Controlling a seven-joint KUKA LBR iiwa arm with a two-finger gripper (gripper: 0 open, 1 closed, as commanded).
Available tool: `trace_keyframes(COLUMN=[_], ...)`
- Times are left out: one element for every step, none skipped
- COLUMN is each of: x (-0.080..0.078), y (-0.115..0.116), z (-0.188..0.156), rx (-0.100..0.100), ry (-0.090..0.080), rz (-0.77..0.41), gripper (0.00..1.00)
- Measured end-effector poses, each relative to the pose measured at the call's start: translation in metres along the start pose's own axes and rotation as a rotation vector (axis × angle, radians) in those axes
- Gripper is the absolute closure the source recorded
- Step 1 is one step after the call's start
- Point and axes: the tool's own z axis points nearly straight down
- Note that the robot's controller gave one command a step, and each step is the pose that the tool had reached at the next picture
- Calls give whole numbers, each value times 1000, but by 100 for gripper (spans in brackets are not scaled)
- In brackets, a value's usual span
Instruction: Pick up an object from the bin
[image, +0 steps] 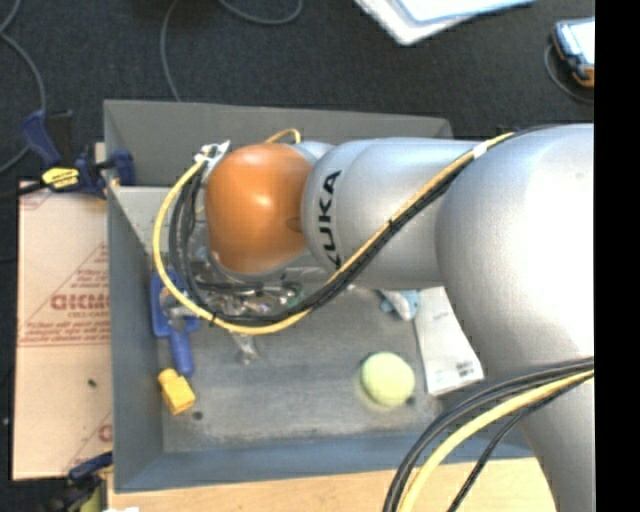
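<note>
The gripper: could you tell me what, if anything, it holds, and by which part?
Cannot tell: the gripper sits mostly hidden under the orange cover.

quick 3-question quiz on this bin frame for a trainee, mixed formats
1. True or false: the yellow-green ball lies directly under the orange wrist cover.
2. Which thing lies closest to the left wall of the bin in the camera view? A) the blue object B) the white barcoded card C) the ball
3. Fill in: in the camera view, the card lies to the ___ of the ball.

Key: 1 false, the ball sits out in the open, toward the near right. 2 A. 3 right.
</note>
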Motion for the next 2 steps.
trace_keyframes(x=[-34,-36], y=[-2,3], z=[26,26], rx=[17,10], ry=[-11,-12], rz=[-154,-359], gripper=[0,100])
